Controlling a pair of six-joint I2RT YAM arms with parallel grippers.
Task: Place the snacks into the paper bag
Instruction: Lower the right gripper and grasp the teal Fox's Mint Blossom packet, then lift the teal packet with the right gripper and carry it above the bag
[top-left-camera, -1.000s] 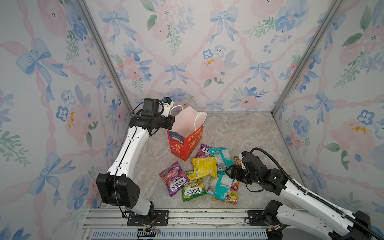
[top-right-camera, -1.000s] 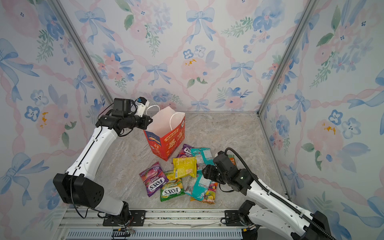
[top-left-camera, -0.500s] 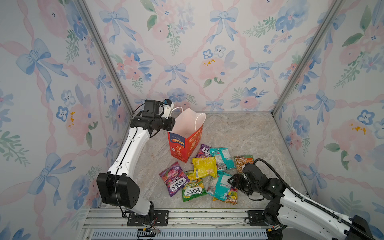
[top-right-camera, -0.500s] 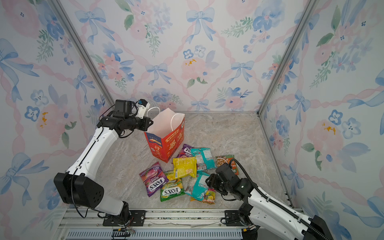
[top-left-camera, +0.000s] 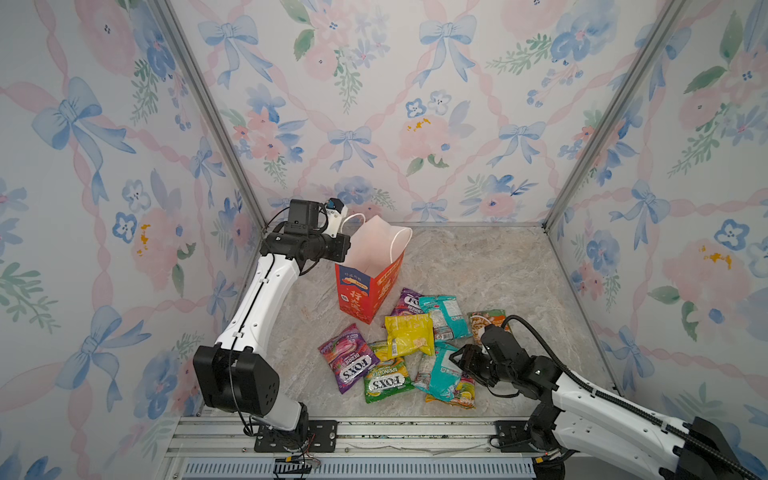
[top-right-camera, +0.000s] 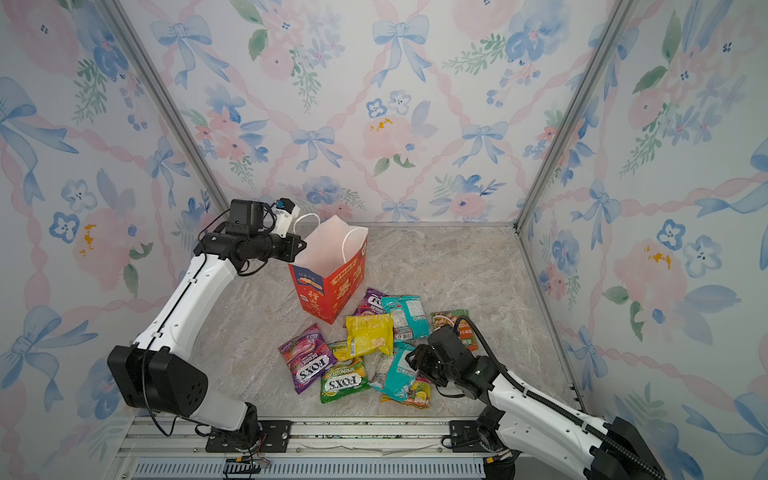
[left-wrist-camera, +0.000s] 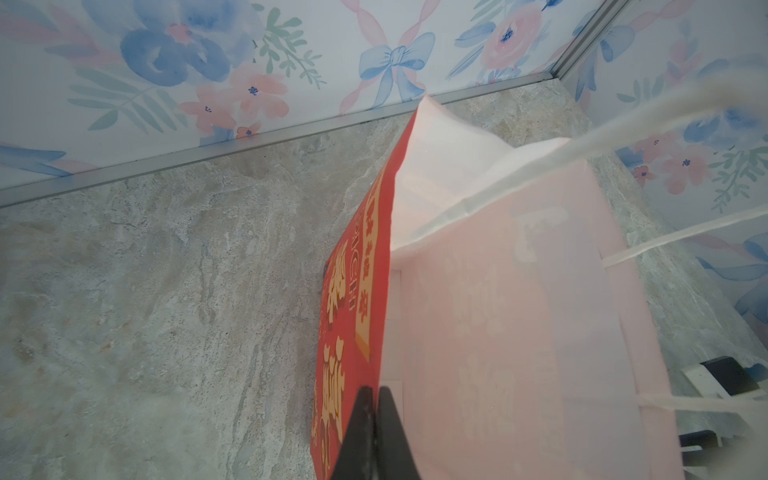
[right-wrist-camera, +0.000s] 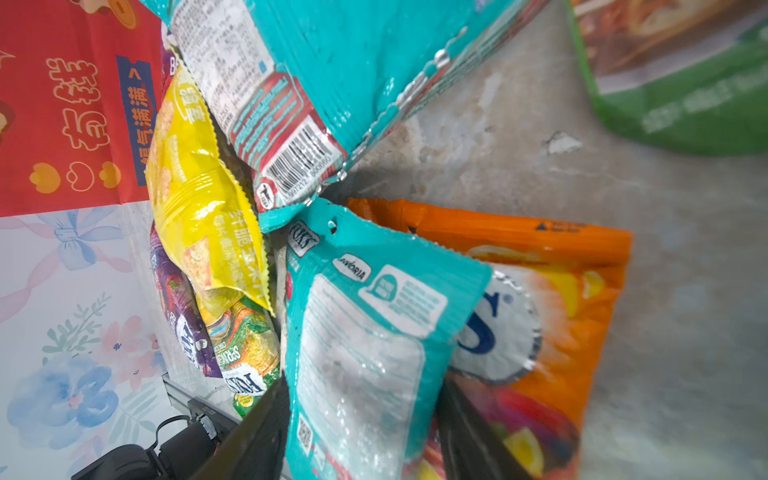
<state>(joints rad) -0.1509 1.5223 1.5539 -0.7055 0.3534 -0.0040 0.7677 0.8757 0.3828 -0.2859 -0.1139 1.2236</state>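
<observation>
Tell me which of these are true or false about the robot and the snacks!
1. The paper bag stands upright. True.
2. The yellow packet is already inside the bag. False: it lies on the table with the other packets.
3. The left fingers pinch the bag's rim. True.
4. The right fingers have a purple packet between them. False: a teal packet lies between them.

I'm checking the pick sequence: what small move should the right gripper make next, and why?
Probably close on the teal packet: the right gripper straddles it, jaws apart, atop the orange packet, and the left gripper is shut on the paper bag rim, holding it open.
</observation>
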